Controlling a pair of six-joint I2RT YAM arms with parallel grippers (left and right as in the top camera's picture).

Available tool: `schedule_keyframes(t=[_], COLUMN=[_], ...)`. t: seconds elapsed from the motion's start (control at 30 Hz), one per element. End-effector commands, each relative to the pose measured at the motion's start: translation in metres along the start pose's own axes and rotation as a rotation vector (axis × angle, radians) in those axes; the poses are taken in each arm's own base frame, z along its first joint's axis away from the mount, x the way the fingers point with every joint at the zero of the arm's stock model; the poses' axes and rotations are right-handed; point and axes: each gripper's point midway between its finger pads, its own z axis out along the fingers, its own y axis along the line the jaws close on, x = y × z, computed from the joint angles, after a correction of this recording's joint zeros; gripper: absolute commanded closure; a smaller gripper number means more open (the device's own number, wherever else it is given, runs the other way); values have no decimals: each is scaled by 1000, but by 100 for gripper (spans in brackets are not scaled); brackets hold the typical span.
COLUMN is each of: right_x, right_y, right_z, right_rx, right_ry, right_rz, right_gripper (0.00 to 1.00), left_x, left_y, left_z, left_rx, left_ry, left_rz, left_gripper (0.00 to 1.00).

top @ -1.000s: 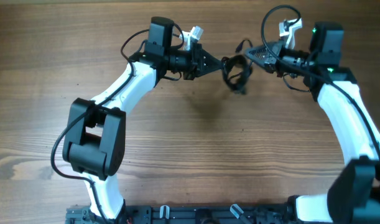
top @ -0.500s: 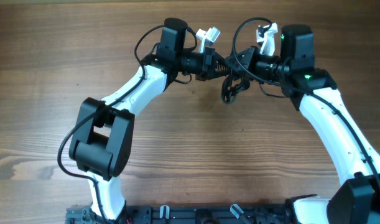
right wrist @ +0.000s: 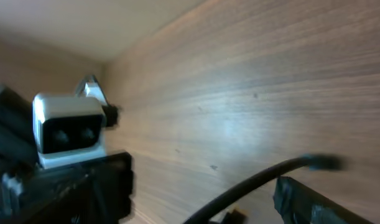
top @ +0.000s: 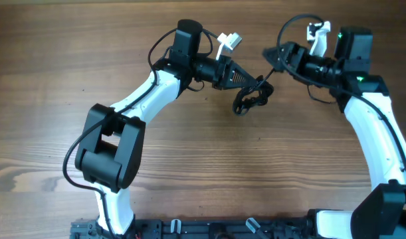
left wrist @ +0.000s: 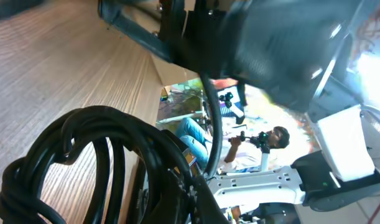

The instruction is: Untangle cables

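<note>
**Open wood on three sides, one bunch between two arms**

Wood surface ran past the frame on three sides of the overhead view. Only along the bottom did a dark rail close it off. Bare wood lay wide on the left, in the middle between the two arms, and below the cables, which sat near the top centre. The left arm curved in from the lower left and the right arm from the lower right, so the room between them narrowed toward the bunch.

The left fingers were closed on the cables, with the bunch just off their tips. Whether it touched the wood could not be told. One strand ran up from it toward the right fingers, which stood near the bunch but apart from it. They were wide open; whether they touched that strand could not be told.

Only the left wrist view showed the cables up close: several turns of black cord lying together, too tangled to count. It alone showed an edge of the surface, with a bright room and a person beyond. Only the right wrist view showed a strand crossing above the wood beside one of the right fingers, both blurred, and the left arm's white camera.

Counted: two arms, two sets of fingers, one bunch of cables, two white cameras.
</note>
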Motion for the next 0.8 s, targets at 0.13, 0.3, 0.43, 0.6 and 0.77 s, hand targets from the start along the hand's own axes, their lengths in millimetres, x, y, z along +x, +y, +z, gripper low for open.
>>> schedule_keyframes(t=[0.13,0.3,0.43,0.6,0.77], right_x=[21,2,11,50,71], right_y=[0,9,13,36,42], right_z=[-2,-15,-21,-6,23], right_rx=[-22,-84,-137,-252,-224], right_ry=[77,12,33,133,211], right_rz=[-406,-437,-536,-710,-815], right_gripper=[15,19,24,25,41], left_x=[2,0,-5,-12,-12], left_y=[-22,-20,-18,-15,-15], left_z=[-1,-4,-14,-31,-29], left_rx=[38,28,27,30,30], left_ry=[38,29,9,-30,-27], left_rz=[-205,-472,-588,-714,-726], left_gripper=[96,96,96,96,96])
